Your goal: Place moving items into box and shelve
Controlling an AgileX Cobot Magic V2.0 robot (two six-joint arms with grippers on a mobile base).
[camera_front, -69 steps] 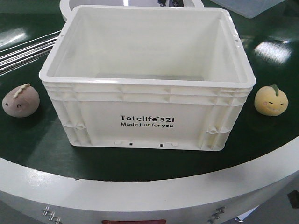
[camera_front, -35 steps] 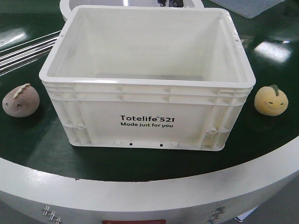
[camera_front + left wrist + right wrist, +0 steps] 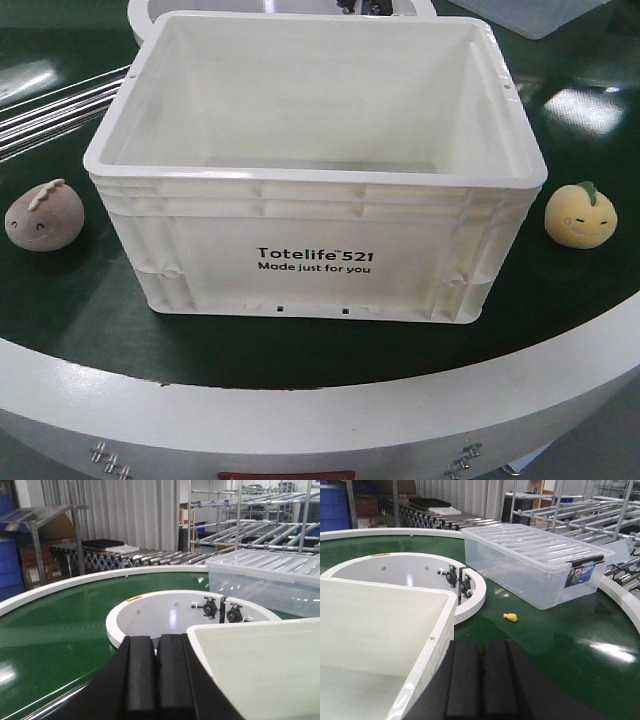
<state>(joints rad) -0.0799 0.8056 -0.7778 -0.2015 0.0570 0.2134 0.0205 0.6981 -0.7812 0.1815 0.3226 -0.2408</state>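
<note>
Exterior front-facing view: the box stands open and empty on the green worktop. The pinkish-brown plush toy lies near its left wall and the yellow plush toy near its right wall, both outside. Nothing is packed yet, so both pickups and the shelving remain. The left fingers and right fingers are pressed together on nothing, each raised on the near side, away from the box. Compared with the earlier frames, box and toys sit unchanged.
</note>
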